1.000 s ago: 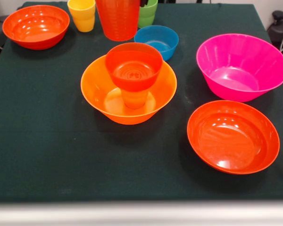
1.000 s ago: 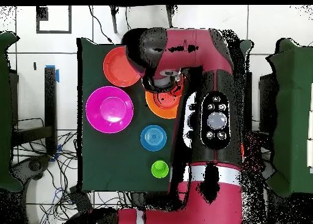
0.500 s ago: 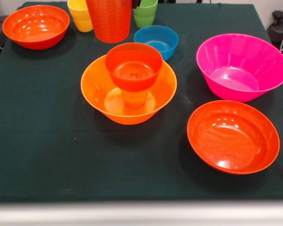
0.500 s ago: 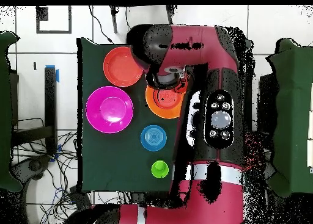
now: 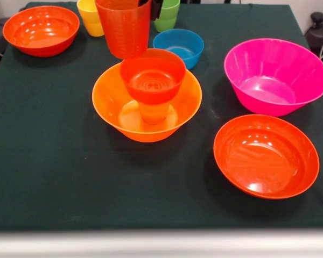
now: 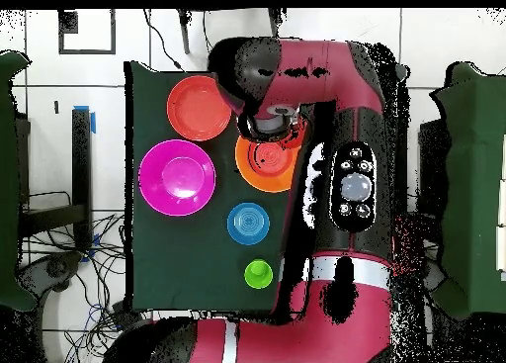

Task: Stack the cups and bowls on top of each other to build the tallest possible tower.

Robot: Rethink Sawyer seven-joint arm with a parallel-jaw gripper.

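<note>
A red-orange cup (image 5: pixel 124 27) hangs in the air at the top of the front view, with my gripper (image 5: pixel 152 6) shut on its rim; only dark finger parts show at the top edge. Just below it stands the tower: a large orange bowl (image 5: pixel 110 105) holding an orange cup (image 5: pixel 153 113), with a small red-orange bowl (image 5: pixel 152 75) on top. Seen from overhead, the arm's wrist (image 6: pixel 269 122) covers the far part of the orange bowl (image 6: pixel 265 173). A yellow cup (image 5: pixel 90 16) and a green cup (image 5: pixel 167 16) stand at the back.
A small blue bowl (image 5: pixel 178 45) sits behind the tower. A magenta bowl (image 5: pixel 275 75) and a wide red-orange bowl (image 5: pixel 265 156) lie on the right, and a second red-orange bowl (image 5: pixel 41 29) sits at the back left. The arm (image 6: pixel 346 181) hides one side of the table overhead.
The held red-orange cup has come forward and lower in the front view, now overlapping the top of the small red-orange bowl. The stack and other bowls have not moved.
</note>
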